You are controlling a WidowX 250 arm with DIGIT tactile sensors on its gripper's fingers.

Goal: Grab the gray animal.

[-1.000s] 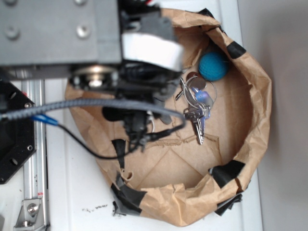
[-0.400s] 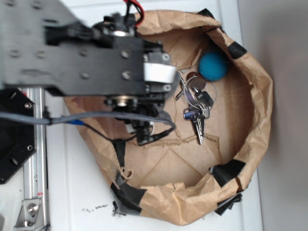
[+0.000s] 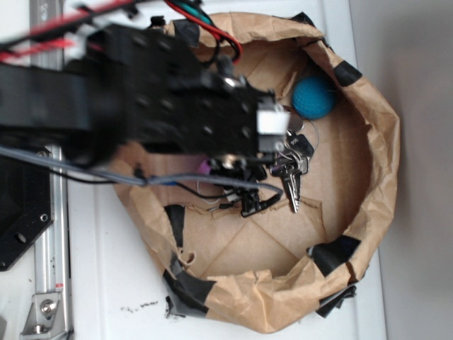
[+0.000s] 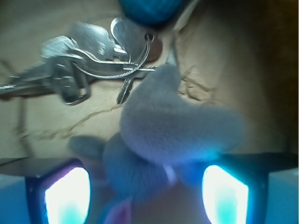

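White worktop (image 3: 106,283), taped paper bag (image 3: 386,134): arm has shifted slightly further right over bag since 1 s ago. Fingers (image 4: 140,186) spread, straddling gray animal (image 4: 173,126) w/o closing yet; keys (image 4: 88,60), teal ball (image 4: 149,9) beyond. Grasp looks imminent.

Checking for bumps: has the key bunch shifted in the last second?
No. The keys lie at the same spot below the teal ball, same gap to the bag's taped rim.

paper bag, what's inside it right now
A teal ball, a bunch of keys and, in the wrist view, the gray animal between the claw's fingers. From outside the arm covers the animal.
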